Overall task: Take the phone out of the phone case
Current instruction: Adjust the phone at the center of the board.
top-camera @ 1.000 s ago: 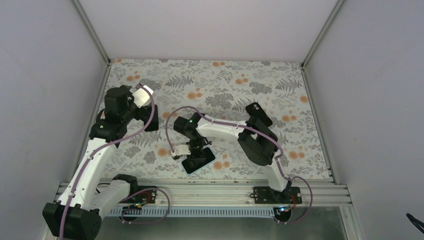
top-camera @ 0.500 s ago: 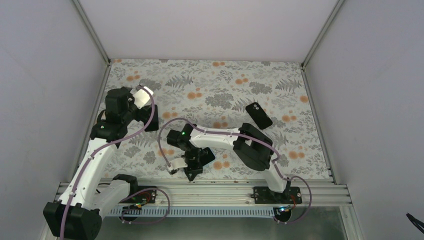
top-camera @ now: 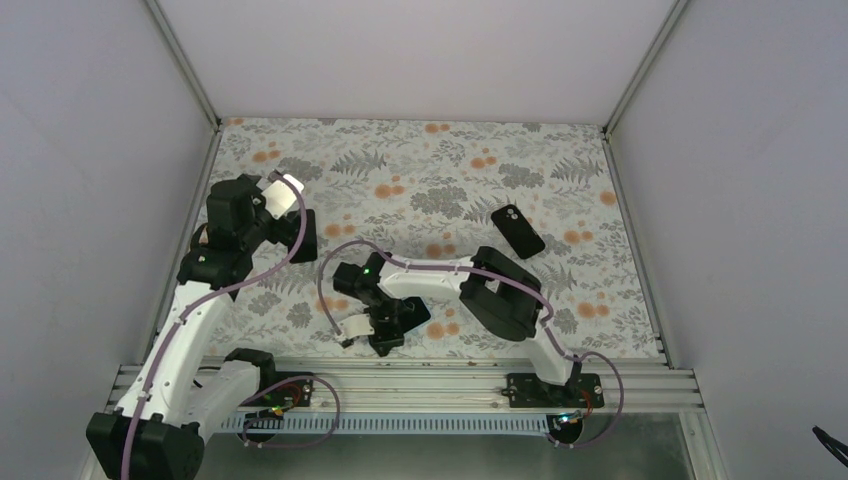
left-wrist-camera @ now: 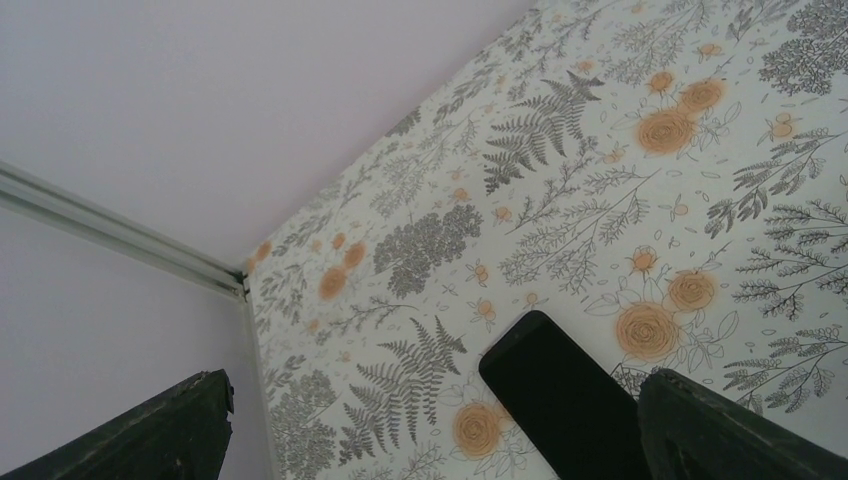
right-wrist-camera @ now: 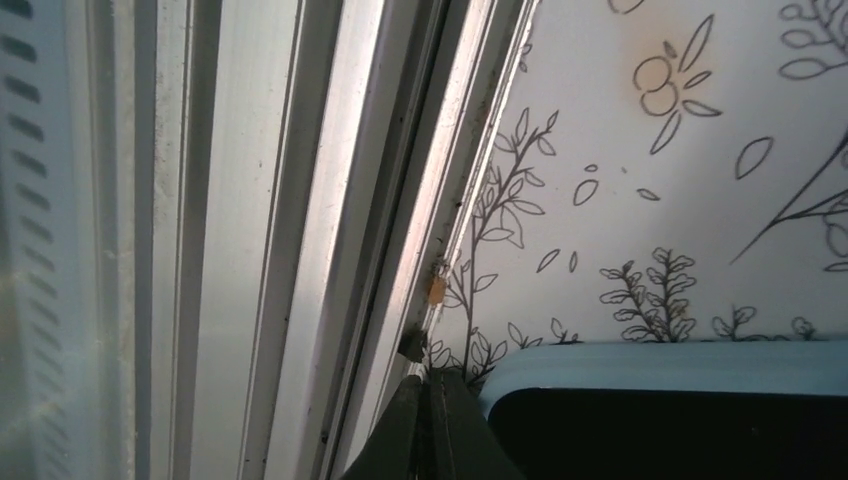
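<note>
While your right gripper [right-wrist-camera: 425,432], tips pressed together, wedges at the phone case [right-wrist-camera: 650,358] corner, likely prying, your left gripper [left-wrist-camera: 455,430] hangs spread.

Black phone case [top-camera: 517,230] with camera cut-out lying flat, right of centre, dark pale-blue-rimmed phone [top-camera: 398,322] front centre.

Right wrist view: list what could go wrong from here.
1. The phone, pale-rimmed, lies close to the metal rail at the table's near edge; a push that way could ride it onto the rail.
2. The right gripper looks shut at the phone's corner, not around it, so it may skid off instead of prying.
3. The left gripper hangs open well away, so nothing braces the phone.
</note>
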Tool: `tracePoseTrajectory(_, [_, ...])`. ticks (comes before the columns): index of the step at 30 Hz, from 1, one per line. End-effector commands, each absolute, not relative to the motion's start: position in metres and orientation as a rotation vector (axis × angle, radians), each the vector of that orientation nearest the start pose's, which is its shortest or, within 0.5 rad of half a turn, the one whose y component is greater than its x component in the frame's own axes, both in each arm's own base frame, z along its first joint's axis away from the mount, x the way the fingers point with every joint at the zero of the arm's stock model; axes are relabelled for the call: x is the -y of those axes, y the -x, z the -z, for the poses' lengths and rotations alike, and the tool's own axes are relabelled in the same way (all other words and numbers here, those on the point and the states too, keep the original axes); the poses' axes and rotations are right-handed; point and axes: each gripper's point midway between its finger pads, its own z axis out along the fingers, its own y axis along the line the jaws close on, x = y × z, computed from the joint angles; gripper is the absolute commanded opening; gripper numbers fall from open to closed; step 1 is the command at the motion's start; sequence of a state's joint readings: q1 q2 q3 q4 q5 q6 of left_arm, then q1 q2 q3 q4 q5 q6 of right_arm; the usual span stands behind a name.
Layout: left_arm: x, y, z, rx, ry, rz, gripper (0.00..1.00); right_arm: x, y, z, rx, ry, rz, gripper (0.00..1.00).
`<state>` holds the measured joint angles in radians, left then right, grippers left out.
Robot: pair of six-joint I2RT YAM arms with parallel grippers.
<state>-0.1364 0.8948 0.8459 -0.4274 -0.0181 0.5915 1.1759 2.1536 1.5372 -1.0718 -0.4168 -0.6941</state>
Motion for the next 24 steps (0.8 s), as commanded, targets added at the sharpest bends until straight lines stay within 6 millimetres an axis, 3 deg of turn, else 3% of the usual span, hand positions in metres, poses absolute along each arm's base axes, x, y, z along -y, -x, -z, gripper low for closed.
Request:
tracePoseTrajectory(1, [0.038,-0.317,-0.264,-1.894,-0.701,-0.309,1.00,-0.382,-0.117,-0.002,-1.970,2.488,-0.411,0.04])
tracePoseTrajectory(12, [0.040,-0.315,-0.264,-1.895,-0.705,-0.291,1.00,-0.382,-0.204,-0.013,-2.029,2.204,-0.261,0.04])
tracePoseTrajectory(16, [0.040,-0.315,-0.263,-1.895,-0.705,-0.290,1.00,-0.377,-0.221,-0.019,-2.043,2.157,-0.276,0.04])
tracePoseTrajectory(18, [0.040,-0.315,-0.262,-1.897,-0.704,-0.290,1.00,-0.376,-0.211,-0.026,-2.050,2.189,-0.390,0.04])
tracePoseTrajectory(20, [0.040,-0.315,-0.261,-1.899,-0.705,-0.289,1.00,-0.375,-0.186,-0.042,-2.034,2.258,-0.597,0.32])
tracePoseTrajectory(23, [0.039,-0.315,-0.260,-1.898,-0.705,-0.292,1.00,-0.374,-0.175,-0.068,-2.002,2.220,-0.719,0.97])
tracePoseTrajectory(24, [0.039,-0.315,-0.260,-1.898,-0.706,-0.292,1.00,-0.372,-0.174,-0.074,-1.999,2.198,-0.719,0.99])
